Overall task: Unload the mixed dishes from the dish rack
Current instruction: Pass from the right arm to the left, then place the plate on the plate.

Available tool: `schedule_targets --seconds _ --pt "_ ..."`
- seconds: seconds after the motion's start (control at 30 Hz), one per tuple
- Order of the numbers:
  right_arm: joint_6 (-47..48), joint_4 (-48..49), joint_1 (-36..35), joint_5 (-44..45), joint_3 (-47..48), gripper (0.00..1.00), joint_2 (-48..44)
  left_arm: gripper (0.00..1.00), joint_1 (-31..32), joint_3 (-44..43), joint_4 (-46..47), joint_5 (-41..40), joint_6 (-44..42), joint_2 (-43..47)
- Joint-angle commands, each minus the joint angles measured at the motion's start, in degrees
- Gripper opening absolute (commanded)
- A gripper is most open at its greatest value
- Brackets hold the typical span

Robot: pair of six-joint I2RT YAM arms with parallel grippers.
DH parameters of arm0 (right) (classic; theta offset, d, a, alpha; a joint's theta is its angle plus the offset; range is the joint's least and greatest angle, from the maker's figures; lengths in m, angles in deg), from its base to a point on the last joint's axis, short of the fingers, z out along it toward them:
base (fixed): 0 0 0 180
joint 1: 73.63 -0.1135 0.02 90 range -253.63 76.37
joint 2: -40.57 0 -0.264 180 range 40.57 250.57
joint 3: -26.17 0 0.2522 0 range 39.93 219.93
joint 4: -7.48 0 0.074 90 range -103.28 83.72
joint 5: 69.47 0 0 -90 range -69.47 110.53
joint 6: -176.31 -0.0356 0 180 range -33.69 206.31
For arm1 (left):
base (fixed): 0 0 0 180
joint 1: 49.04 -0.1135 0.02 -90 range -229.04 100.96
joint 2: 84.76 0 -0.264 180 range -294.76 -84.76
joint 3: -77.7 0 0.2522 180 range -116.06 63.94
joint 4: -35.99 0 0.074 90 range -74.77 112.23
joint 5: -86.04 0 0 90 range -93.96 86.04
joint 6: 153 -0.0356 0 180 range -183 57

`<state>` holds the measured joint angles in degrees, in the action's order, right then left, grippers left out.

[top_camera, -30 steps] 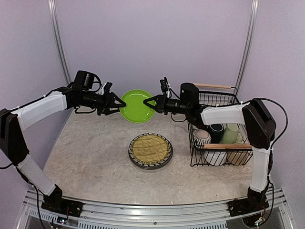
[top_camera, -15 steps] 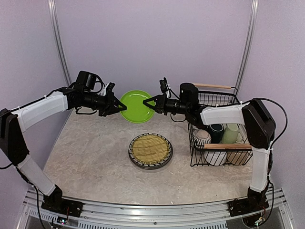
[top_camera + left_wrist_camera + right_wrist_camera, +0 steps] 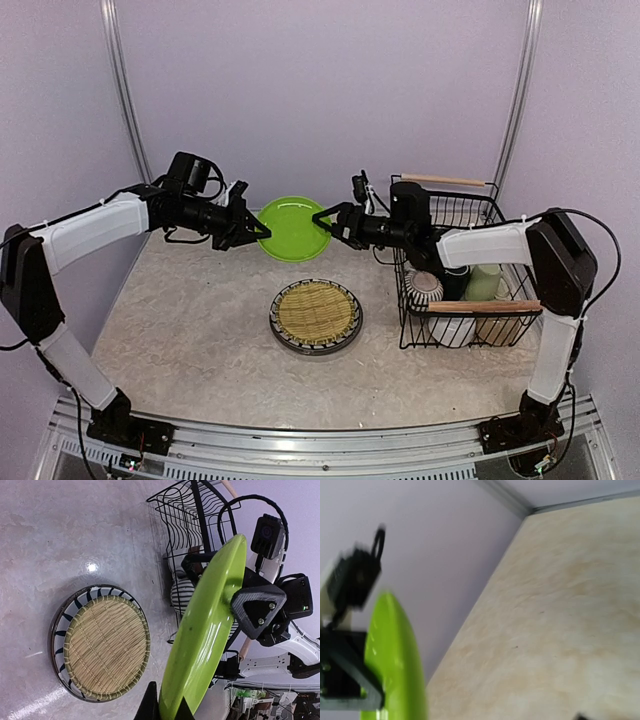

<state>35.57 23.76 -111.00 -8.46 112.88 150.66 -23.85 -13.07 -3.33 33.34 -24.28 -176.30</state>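
A lime-green plate (image 3: 293, 228) hangs in the air behind the table's middle, and my left gripper (image 3: 262, 230) is shut on its left rim. The left wrist view shows that plate (image 3: 210, 630) edge-on, pinched between my left gripper's (image 3: 167, 707) tips. My right gripper (image 3: 322, 222) is open at the plate's right rim, one finger (image 3: 257, 611) on each side of the edge. The black wire dish rack (image 3: 404, 300) stands on the right with a striped cup (image 3: 424, 288), a dark teal mug (image 3: 452, 275) and a pale green mug (image 3: 487, 280) inside.
A yellowish woven-look plate (image 3: 315, 315) with a dark striped rim lies on the table in front of the lifted plate, also in the left wrist view (image 3: 102, 642). The rack has wooden rod handles (image 3: 478, 306). Walls close in the back and sides.
My left gripper closed on the green plate's left rim. My right gripper opened off the right rim and drew slightly right. The plate now sits a little lower and flatter.
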Motion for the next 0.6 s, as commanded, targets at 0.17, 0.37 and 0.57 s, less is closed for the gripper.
schedule_targets --seconds 0.17,0.37,0.57 --pt "12.1 -18.7 4.9 21.5 -7.3 0.96 -18.2 0.00 4.8 4.3 3.6 1.8 9.2 -5.2" --pt "16.3 -25.3 5.5 32.7 -10.4 1.00 -28.2 0.00 7.7 7.0 4.8 0.5 12.6 -7.0" --pt "16.8 -25.7 5.8 35.2 -12.7 1.00 -33.1 0.00 9.8 5.7 3.6 0.4 13.5 -11.7"
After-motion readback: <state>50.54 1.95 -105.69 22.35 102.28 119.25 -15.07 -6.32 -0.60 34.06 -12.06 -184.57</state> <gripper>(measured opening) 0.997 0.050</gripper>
